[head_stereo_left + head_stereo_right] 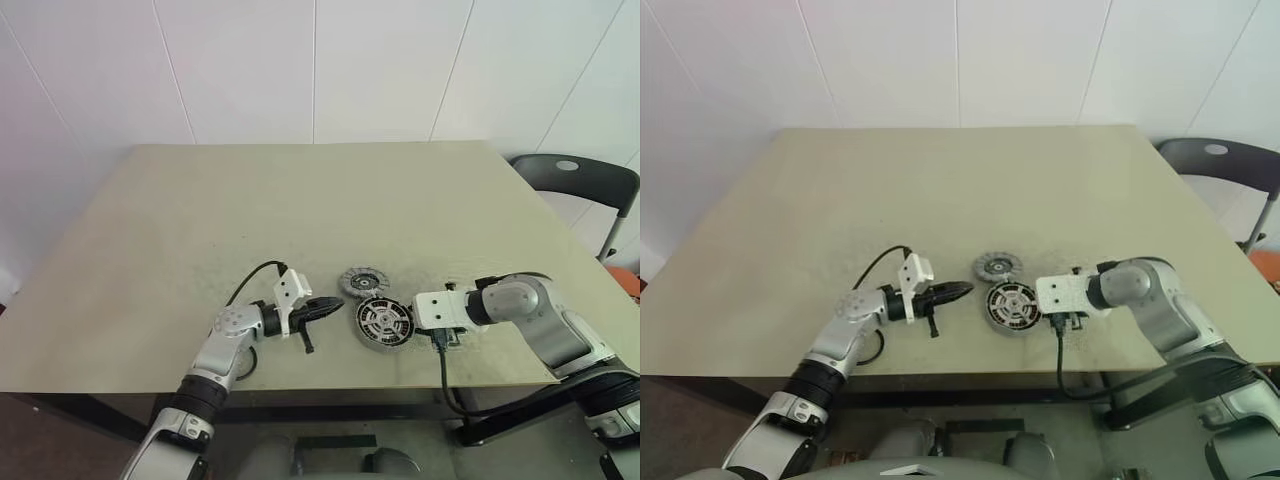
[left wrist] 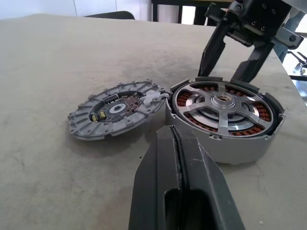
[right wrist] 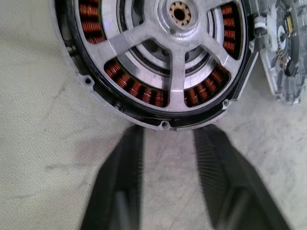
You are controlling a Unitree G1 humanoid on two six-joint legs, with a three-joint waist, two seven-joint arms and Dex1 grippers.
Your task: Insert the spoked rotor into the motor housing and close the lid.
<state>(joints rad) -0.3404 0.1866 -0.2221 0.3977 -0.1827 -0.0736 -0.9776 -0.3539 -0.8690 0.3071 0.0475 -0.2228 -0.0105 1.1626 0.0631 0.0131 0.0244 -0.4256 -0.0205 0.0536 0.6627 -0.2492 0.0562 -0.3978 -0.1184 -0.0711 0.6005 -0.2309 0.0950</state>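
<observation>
Silver-spoked rotor (image 2: 223, 103) sits inside the copper-coiled motor housing (image 2: 249, 146); grey slotted lid (image 2: 115, 114) lies flat, touching it at ten o'clock.

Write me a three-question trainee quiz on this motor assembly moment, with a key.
1. True or false: the lid is already closed on the motor housing.
2. Which gripper has its fingers shut? A. the left gripper B. the right gripper C. both
3. What sits inside the motor housing, over the copper coils?

Key
1. False: the lid lies on the table beside the housing, its edge against it.
2. A: the right gripper's fingers stand apart near the housing's rim.
3. The spoked rotor.
</observation>
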